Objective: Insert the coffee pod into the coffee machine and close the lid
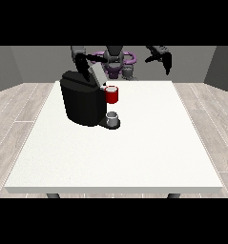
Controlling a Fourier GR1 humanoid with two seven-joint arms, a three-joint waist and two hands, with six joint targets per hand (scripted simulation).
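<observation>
Nearest the camera, the white table (134,162) runs back to the black coffee machine (82,102). Just right of the machine's foot sits a grey cup, below a red thing at the machine (112,95). Over the machine's top lies the hand at the view's left (83,66); its fingers cannot be made out. Well right of the machine, the other hand (164,58) hangs relaxed, holding nothing. Seemingly the lid step; next calls for pressing down.

White table (134,157) with black coffee machine (82,102), perhaps a grey thing (112,117)

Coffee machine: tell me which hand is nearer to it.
The right hand, at the view's left, is just above the coffee machine. The hand at the view's right is raised far off.
</observation>
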